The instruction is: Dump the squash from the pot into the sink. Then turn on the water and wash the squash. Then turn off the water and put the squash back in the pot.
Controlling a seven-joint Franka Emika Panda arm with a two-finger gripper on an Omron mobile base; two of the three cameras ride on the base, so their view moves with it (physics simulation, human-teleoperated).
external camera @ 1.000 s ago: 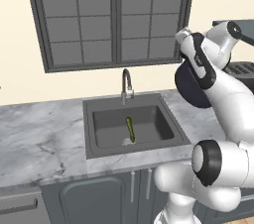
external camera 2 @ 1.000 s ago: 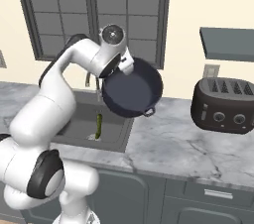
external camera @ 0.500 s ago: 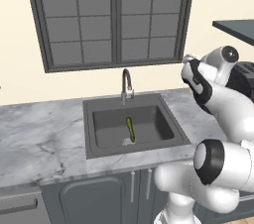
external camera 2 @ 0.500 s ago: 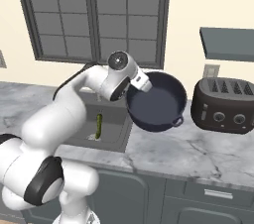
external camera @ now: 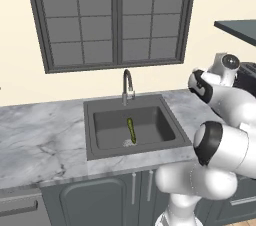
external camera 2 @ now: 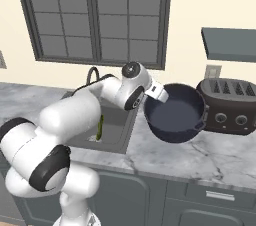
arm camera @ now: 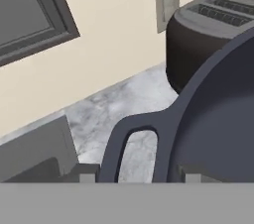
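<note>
With the squash [external camera: 131,130] already lying in the sink [external camera: 165,142] near the drain, the claw [external camera 2: 156,91] grips the empty pot [external camera 2: 175,113] by its side handle, tilted above the worktop [external camera 2: 200,157] beside the toaster [external camera 2: 229,106], seemingly to park it

Flat, even rendered light, bright in all three views, no visible lamp or single source. Soft shading only: the sink [external camera: 134,127] basin reads darker than the marble desk [external camera: 40,140], faint shadow under the pot [external camera 2: 175,112] on the desk. No glare, slight sheen on the white arm. Base views sharp, no edge distortion. Hand view is coarser, close-up pot handle [arm camera: 131,141] and toaster [arm camera: 208,34] look soft and pixelated.
</note>
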